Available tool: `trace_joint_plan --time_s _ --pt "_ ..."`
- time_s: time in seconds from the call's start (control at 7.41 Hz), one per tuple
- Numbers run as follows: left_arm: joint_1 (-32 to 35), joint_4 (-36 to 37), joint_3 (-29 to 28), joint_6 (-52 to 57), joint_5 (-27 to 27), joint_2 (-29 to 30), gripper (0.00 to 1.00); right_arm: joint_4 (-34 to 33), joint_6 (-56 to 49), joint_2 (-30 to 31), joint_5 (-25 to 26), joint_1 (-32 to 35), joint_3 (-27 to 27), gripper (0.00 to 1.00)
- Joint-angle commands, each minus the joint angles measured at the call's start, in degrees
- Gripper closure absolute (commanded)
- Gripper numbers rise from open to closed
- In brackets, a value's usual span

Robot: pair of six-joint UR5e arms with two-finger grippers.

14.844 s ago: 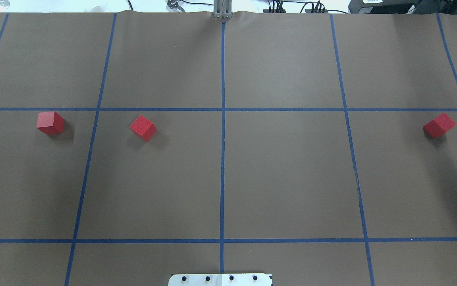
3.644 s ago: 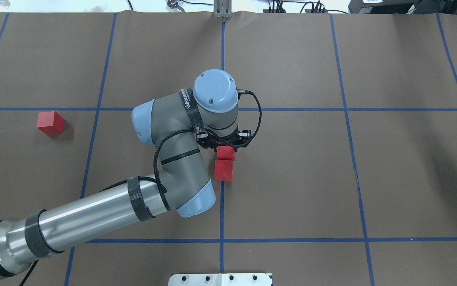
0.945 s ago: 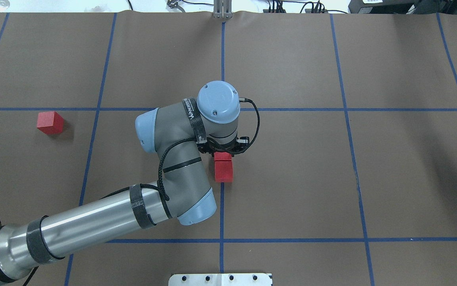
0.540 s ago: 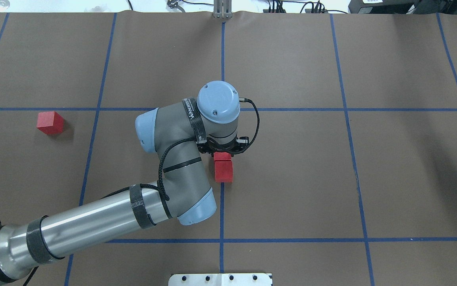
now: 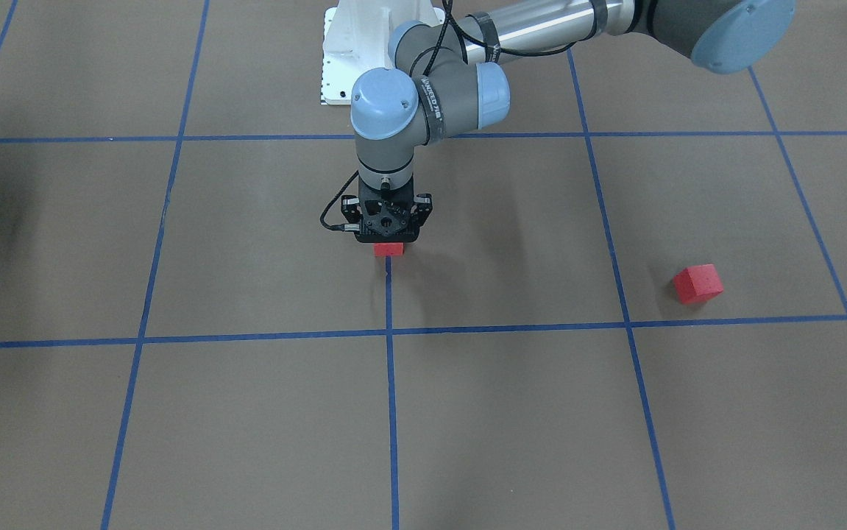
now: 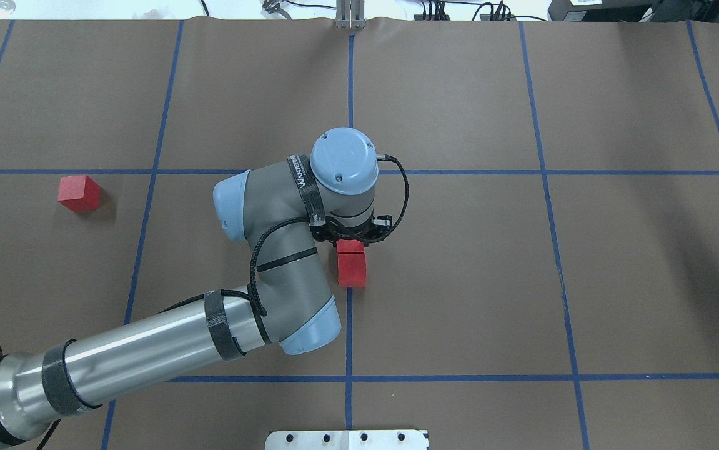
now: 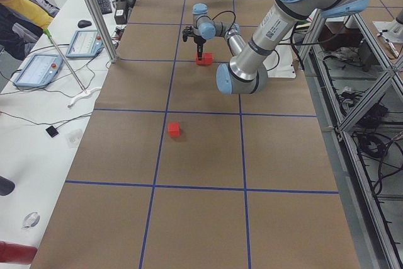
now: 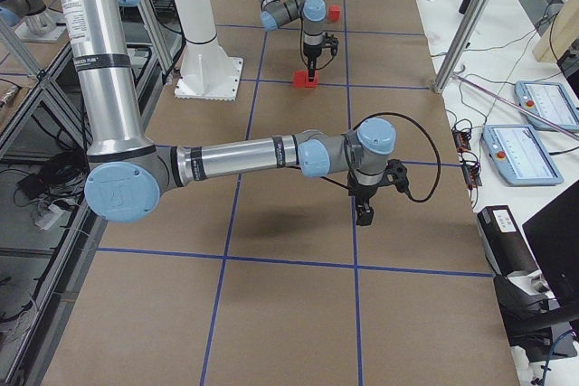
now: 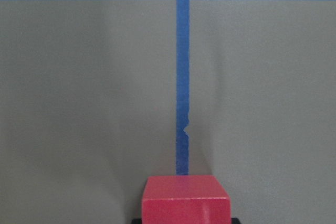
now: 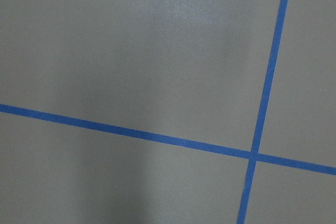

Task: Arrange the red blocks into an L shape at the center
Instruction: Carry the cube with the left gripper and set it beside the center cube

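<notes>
My left gripper (image 6: 352,240) hangs straight down over the center line (image 6: 349,325), shut on a red block (image 5: 388,249) that rests low on the floor. In the left wrist view that block (image 9: 186,198) fills the bottom middle. A second red block (image 6: 352,270) lies on the line, touching the held one on the robot's side. The third red block (image 6: 78,192) sits alone far to the left, also seen as a lone cube (image 5: 697,283) in the front view. My right gripper (image 8: 365,214) hovers over bare floor; I cannot tell whether it is open or shut.
The left arm's elbow and forearm (image 6: 147,350) lie across the left-centre squares. The robot's white base plate (image 6: 347,439) is at the near edge. A person (image 7: 19,4) sits beside a side table with tablets (image 7: 38,67).
In the last second nothing has moved. Since 3.6 s ago the left gripper has brought its block down against the block on the center line.
</notes>
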State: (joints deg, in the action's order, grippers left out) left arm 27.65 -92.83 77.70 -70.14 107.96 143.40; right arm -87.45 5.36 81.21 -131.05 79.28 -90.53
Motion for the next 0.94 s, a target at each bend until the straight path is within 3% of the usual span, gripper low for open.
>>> trace_joint_plan --time_s 0.0,0.54,0.67,0.81 --pt "0.04 0.02 0.0 0.0 -0.2 0.03 0.0 0.0 0.0 0.0 0.0 0.0 -0.08 0.01" --pt "1.96 1.32 3.23 0.88 0.5 0.12 0.01 0.0 -0.09 0.09 0.09 0.09 0.0 0.0" --pt "2.84 4.21 6.91 5.32 1.89 -0.05 0.01 0.0 -0.09 0.18 0.09 0.18 0.0 0.01" --pt "4.16 6.59 12.69 10.58 2.17 -4.14 0.01 0.0 -0.09 0.26 0.09 0.18 0.0 0.0"
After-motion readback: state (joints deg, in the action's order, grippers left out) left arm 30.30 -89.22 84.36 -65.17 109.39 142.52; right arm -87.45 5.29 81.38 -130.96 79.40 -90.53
